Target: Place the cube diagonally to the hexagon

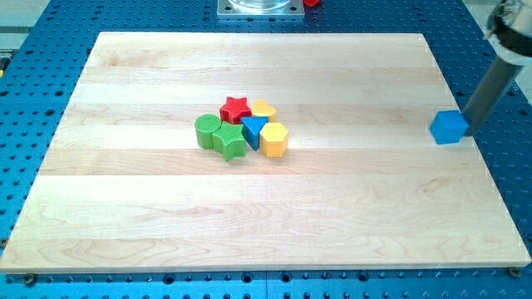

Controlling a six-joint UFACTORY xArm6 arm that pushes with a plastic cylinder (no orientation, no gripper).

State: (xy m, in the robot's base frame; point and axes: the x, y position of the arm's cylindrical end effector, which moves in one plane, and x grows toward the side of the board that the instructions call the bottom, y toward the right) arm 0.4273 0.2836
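A blue cube (449, 127) sits near the board's right edge. My tip (468, 131) is at the cube's right side, touching or almost touching it; the dark rod rises from there toward the view's top right. A yellow hexagon (273, 139) lies near the board's middle, at the right end of a tight cluster, far to the left of the cube.
The cluster also holds a red star (235, 108), a yellow heart-like block (263, 109), a blue triangle (253, 129), a green cylinder (208, 130) and a green star (229, 142). The wooden board (166, 224) lies on a blue perforated table.
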